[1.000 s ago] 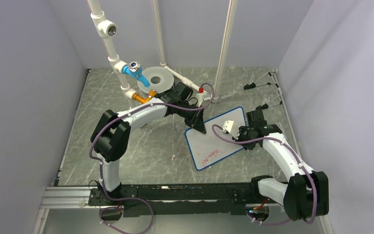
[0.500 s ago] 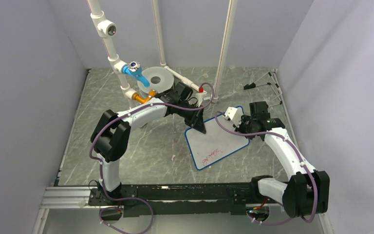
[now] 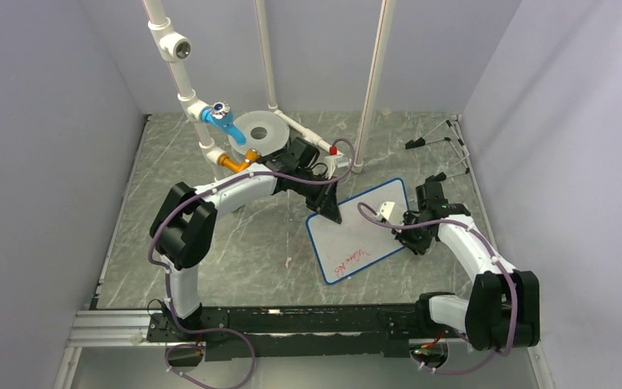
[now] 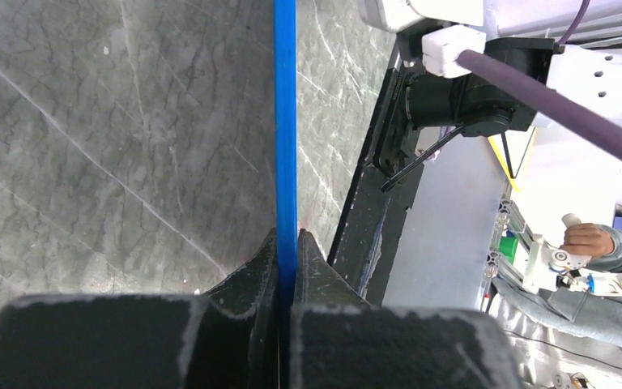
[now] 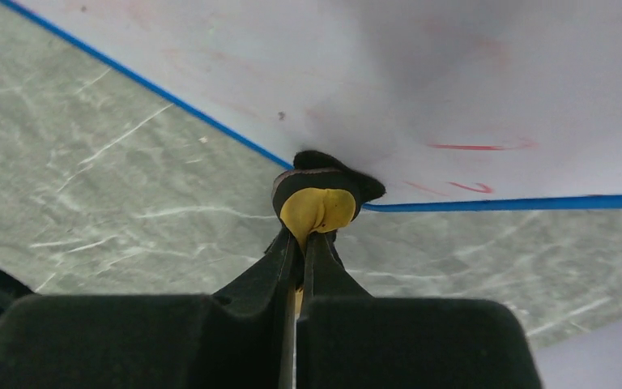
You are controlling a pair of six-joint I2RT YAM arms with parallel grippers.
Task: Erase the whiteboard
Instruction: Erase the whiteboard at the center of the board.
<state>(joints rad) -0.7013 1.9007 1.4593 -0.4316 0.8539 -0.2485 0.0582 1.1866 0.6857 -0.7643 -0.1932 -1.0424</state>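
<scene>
The whiteboard (image 3: 364, 231) lies tilted on the marble table, blue-rimmed, with red handwriting (image 3: 350, 259) near its front end. My left gripper (image 3: 333, 215) is shut on the board's blue rim (image 4: 285, 121) at its far left corner; the left wrist view shows the rim clamped between the jaws (image 4: 285, 241). My right gripper (image 5: 302, 241) is shut on a yellow and black eraser (image 5: 317, 201), which presses on the board's right corner (image 3: 411, 235). The board's face (image 5: 453, 73) in the right wrist view carries faint red strokes (image 5: 470, 147).
A round grey disc (image 3: 261, 130) and white pipes with a blue valve (image 3: 225, 117) stand at the back. Black wire tools (image 3: 441, 142) lie at the back right. A black rail (image 3: 291, 320) runs along the near edge. Grey walls close in both sides.
My right gripper swept with the eraser from the board's right part up to its far edge, then back down to the right corner. My left gripper has kept its hold.
</scene>
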